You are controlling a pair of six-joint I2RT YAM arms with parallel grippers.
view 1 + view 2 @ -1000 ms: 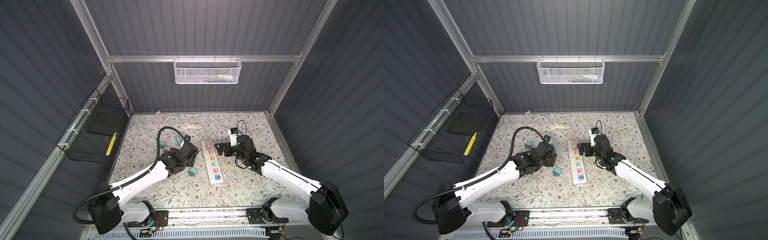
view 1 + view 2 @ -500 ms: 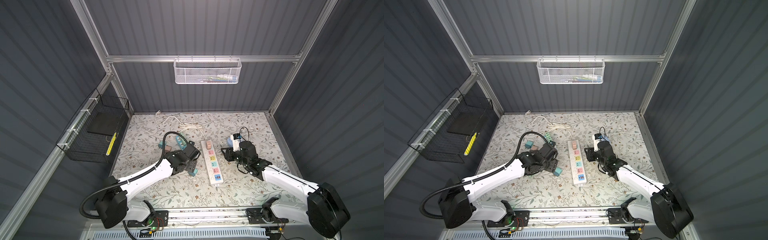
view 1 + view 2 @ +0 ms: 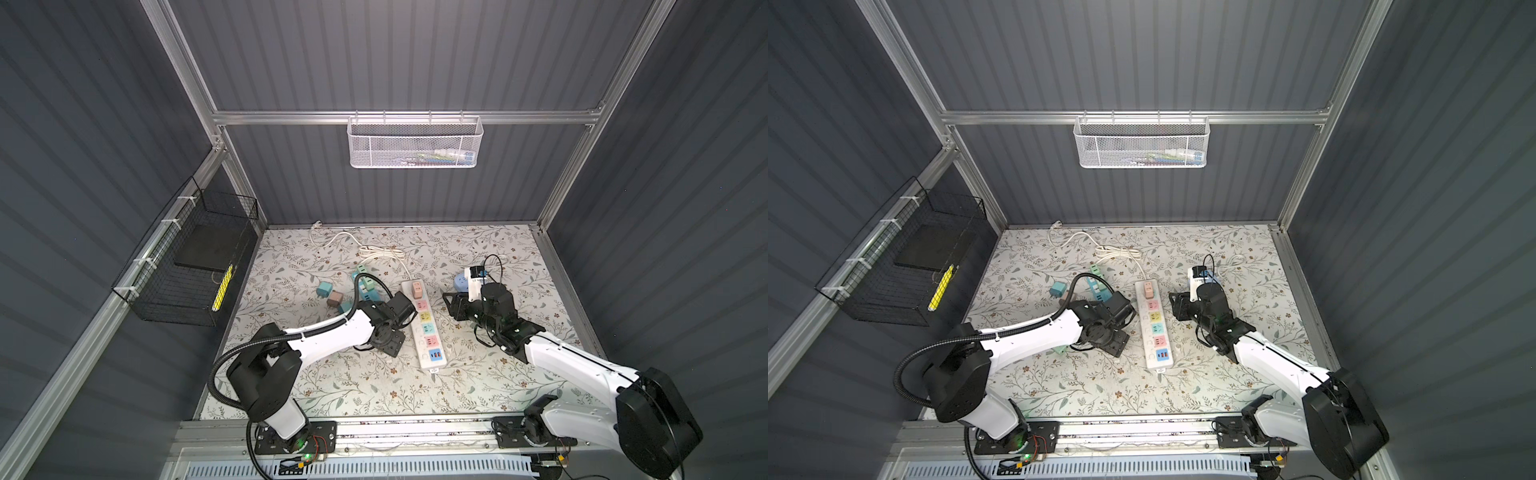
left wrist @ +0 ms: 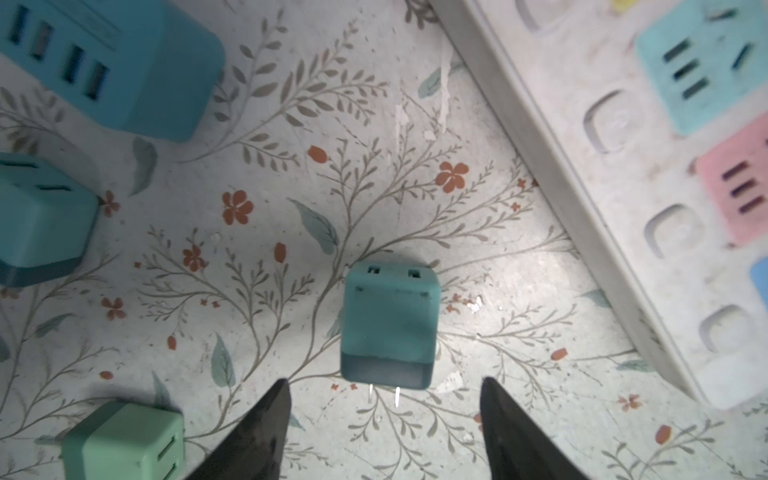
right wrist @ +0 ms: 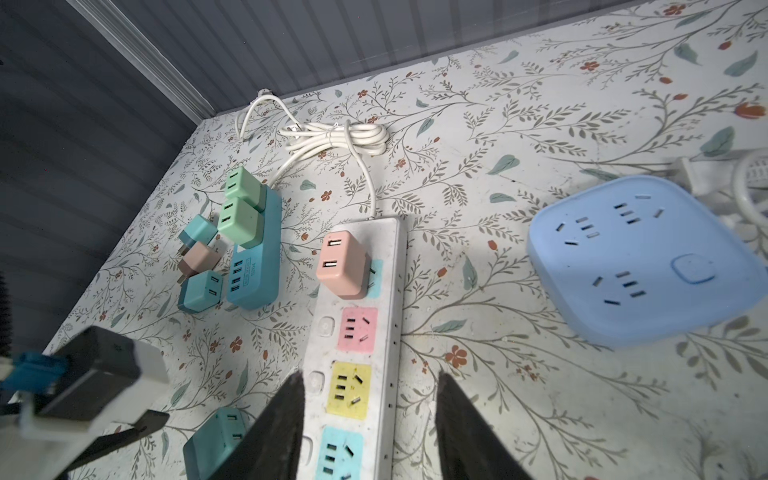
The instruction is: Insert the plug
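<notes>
Floral desk (image 3: 374, 390), grey walls. Left end effector (image 4: 384, 380): fingers apart, empty. Teal plug (image 4: 390, 328) lies flat on the desk near the strip (image 5: 320, 328), prongs toward the gap. Right end effector (image 5: 370, 374): fingers apart, empty, beside the strip. Pink adapter (image 5: 343, 266) sits in the end socket.

Left arm out over the desk. Left tool (image 4: 383, 386) now low over teal plug (image 4: 388, 328) beside power strip (image 4: 552, 137), jaws narrower than a second ago. Right tool (image 5: 370, 374) jaws also narrowed.
</notes>
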